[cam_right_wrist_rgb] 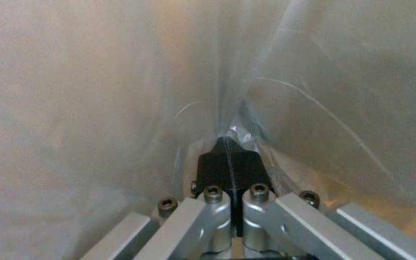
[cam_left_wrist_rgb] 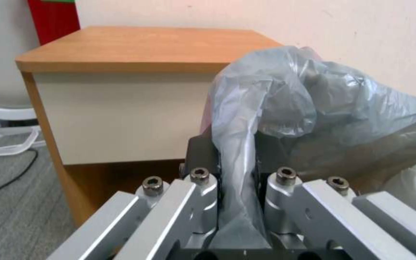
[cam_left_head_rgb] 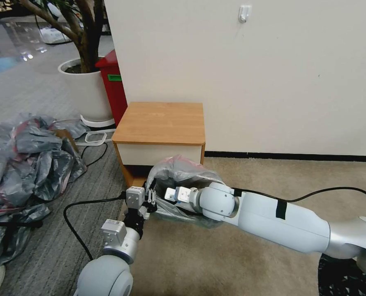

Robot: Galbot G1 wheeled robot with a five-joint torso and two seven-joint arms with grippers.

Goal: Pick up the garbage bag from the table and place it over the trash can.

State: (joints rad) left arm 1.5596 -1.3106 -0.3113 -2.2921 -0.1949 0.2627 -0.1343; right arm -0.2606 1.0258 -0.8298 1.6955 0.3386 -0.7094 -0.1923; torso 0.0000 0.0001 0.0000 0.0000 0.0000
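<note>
I see the bag (cam_left_head_rgb: pixel 179 172) at the centre of the head view, just below the table (cam_left_head_rgb: pixel 160 121), open around my right hand. My left gripper (cam_left_head_rgb: pixel 150 200) sits at the bag's left edge, lower centre-left of the frame. In the left wrist view its dark pads (cam_left_wrist_rgb: pixel 203 151) are pressed together on a strip of grey plastic running down between them, so it is pinching the bag (cam_left_wrist_rgb: pixel 294 101), with the table (cam_left_wrist_rgb: pixel 135 47) behind it in the upper left.

My right arm reaches in from the lower right and its wrist disappears into the bag's opening. In the right wrist view the right gripper (cam_right_wrist_rgb: pixel 229 144) has its black fingers (cam_right_wrist_rgb: pixel 213 168) closed tight against each other, a thin fold of film seems caught at their tips, and translucent plastic (cam_right_wrist_rgb: pixel 97 90) surrounds them on all sides.
</note>
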